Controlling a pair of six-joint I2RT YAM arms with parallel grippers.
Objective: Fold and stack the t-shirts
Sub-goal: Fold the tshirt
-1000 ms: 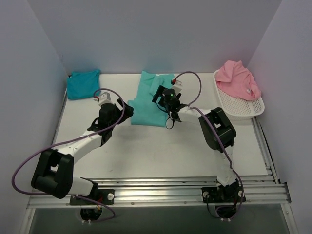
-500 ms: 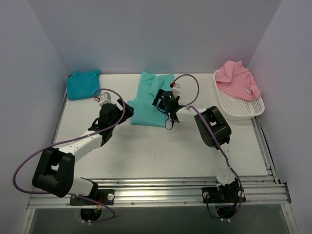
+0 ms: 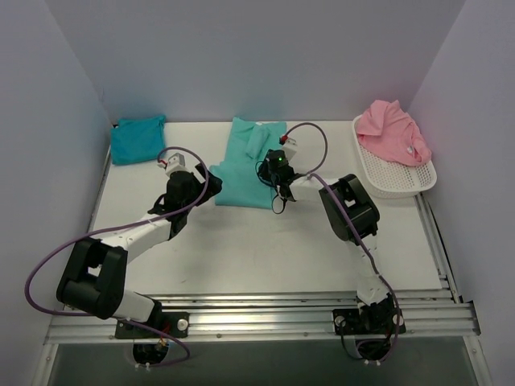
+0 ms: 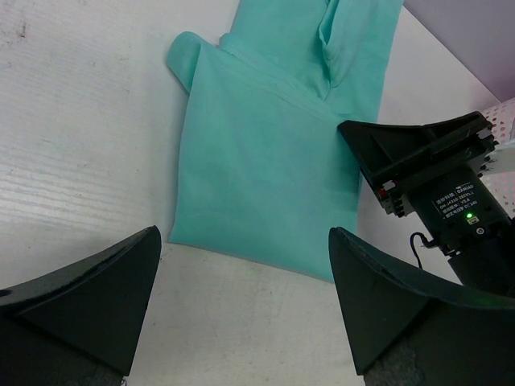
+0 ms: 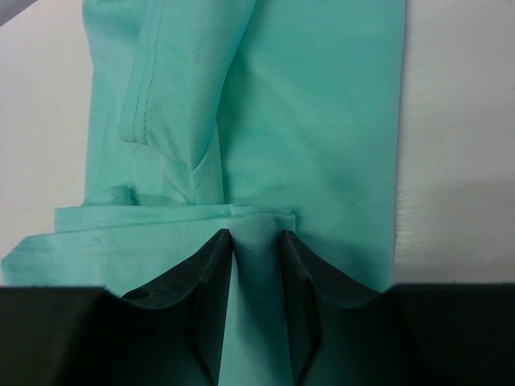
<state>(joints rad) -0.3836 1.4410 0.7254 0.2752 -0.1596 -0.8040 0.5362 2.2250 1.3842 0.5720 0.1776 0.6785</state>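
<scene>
I count three t-shirts: one sea-green t-shirt (image 3: 244, 165), one turquoise t-shirt (image 3: 137, 139) far left, one pink t-shirt (image 3: 392, 131) far right. One basket (image 3: 396, 182), far right.

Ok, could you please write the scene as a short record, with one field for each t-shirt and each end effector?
sea-green t-shirt: partly folded, flat at the middle back of the table
turquoise-blue t-shirt: folded, back left corner
pink t-shirt: crumpled in the white mesh basket, back right
left end effector: open, holds nothing, at the sea-green t-shirt's near left edge
right end effector: closed on a raised fold of the sea-green t-shirt
</scene>
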